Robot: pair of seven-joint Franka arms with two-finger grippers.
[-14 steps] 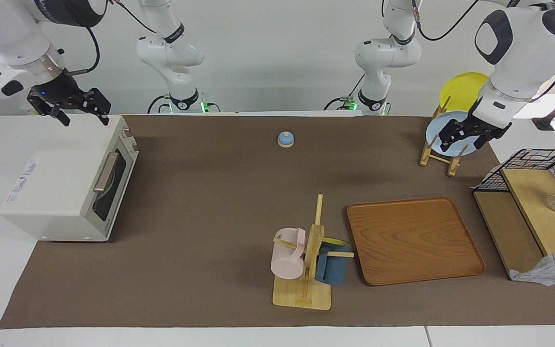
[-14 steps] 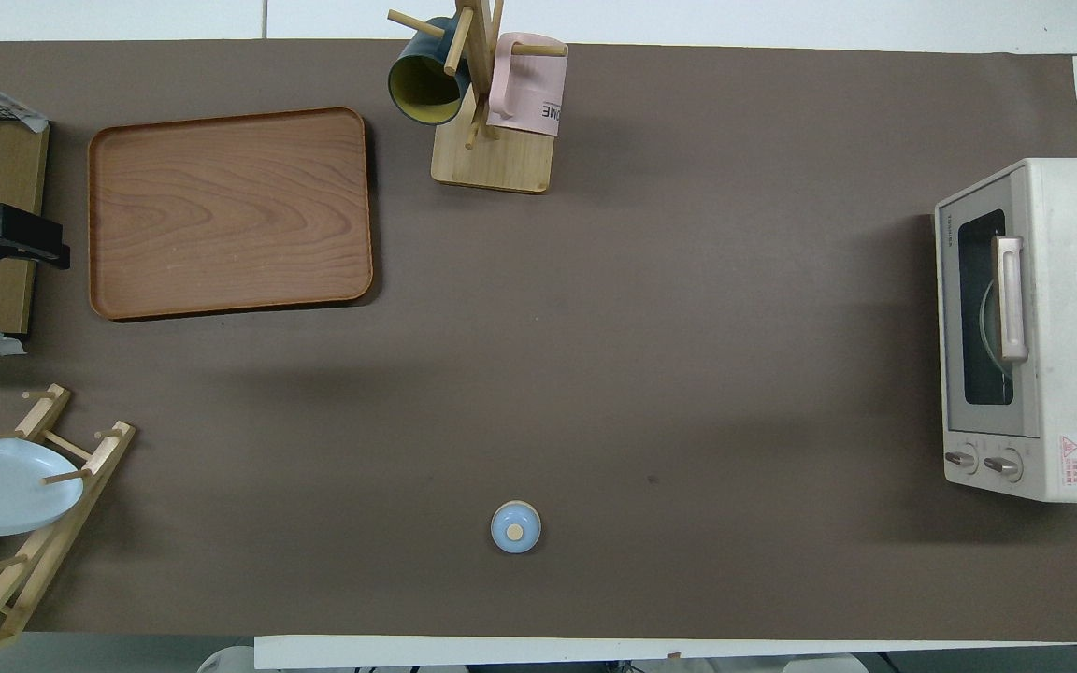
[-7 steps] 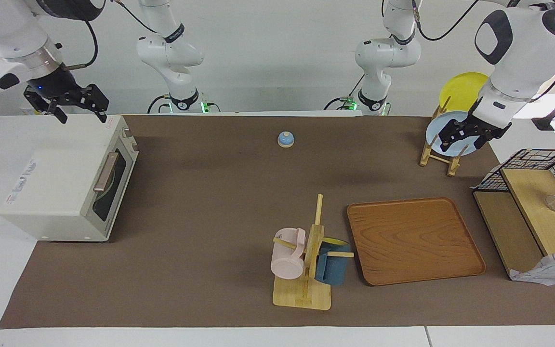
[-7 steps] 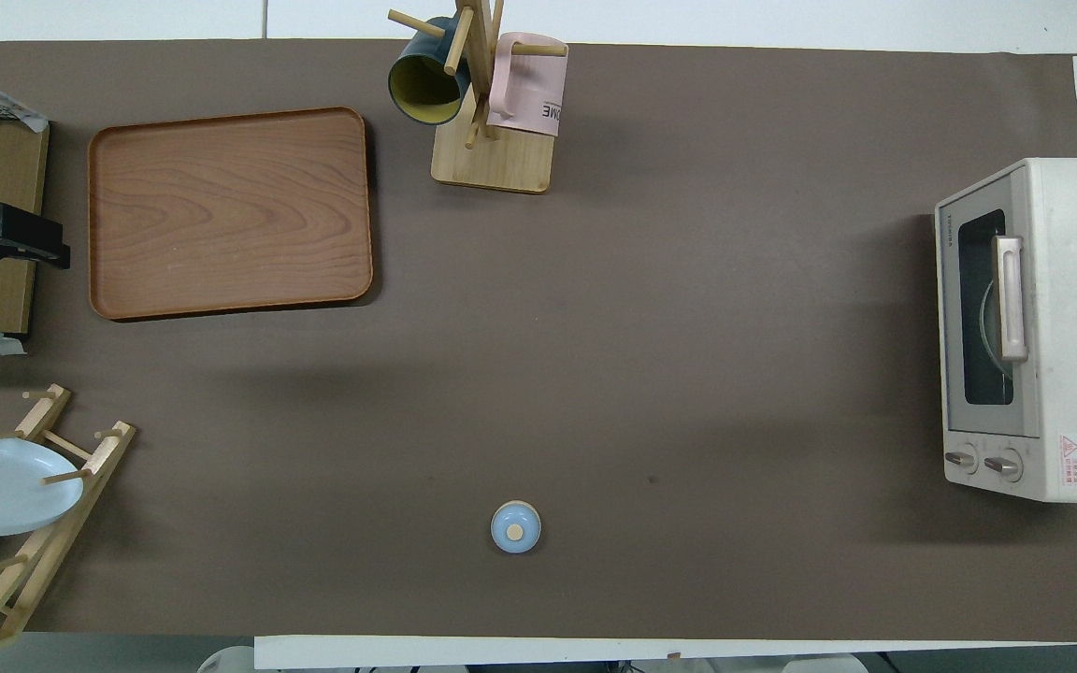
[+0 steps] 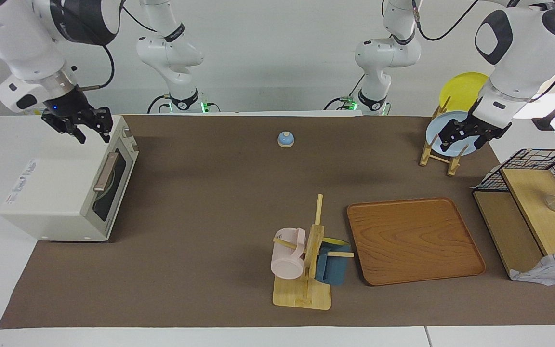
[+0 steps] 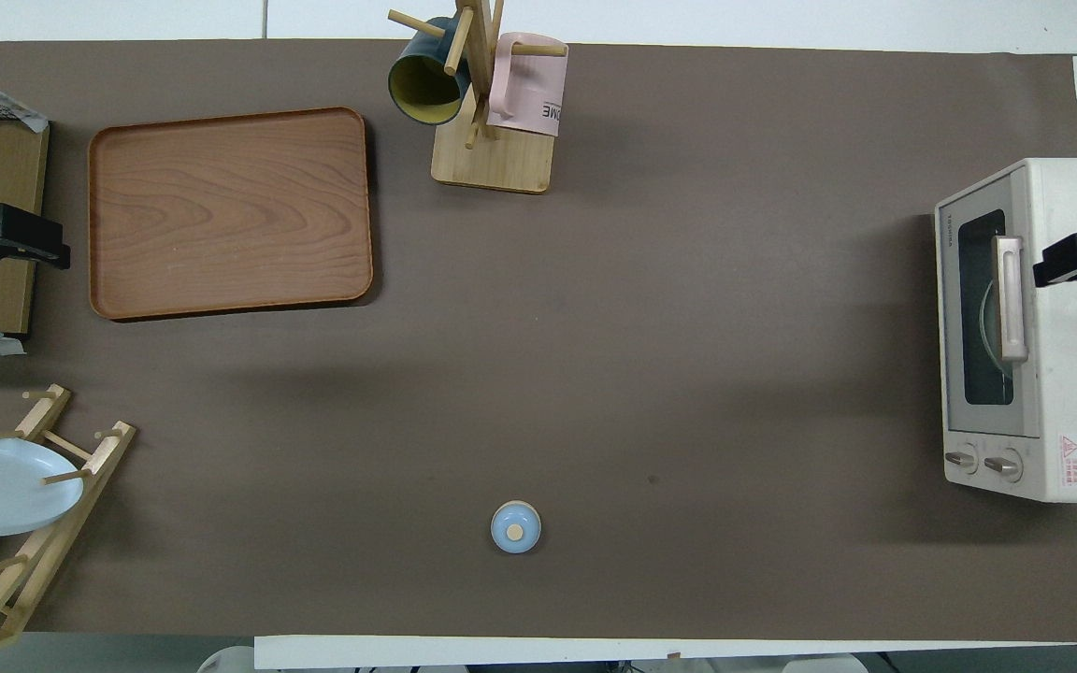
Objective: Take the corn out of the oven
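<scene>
The cream-white oven (image 5: 60, 193) stands at the right arm's end of the table, its dark glass door shut and its handle (image 5: 105, 172) across the door. It also shows in the overhead view (image 6: 1076, 393). The corn is hidden; only a pale curved rim shows through the glass. My right gripper (image 5: 85, 130) is open and empty, up in the air over the oven's top near its front edge; in the overhead view the right gripper (image 6: 1076, 260) is just beside the handle (image 6: 1011, 299). My left gripper (image 5: 464, 140) waits open by the wire shelf.
A wooden tray (image 5: 415, 241) and a mug tree (image 5: 306, 260) with a pink and a blue mug lie farther from the robots. A small blue bell (image 5: 285, 139) sits near the robots. A plate rack (image 5: 443, 144) and a wire shelf (image 5: 533, 207) stand at the left arm's end.
My right gripper has come down and moved over the oven's top toward its door edge and handle. The left arm has not moved.
</scene>
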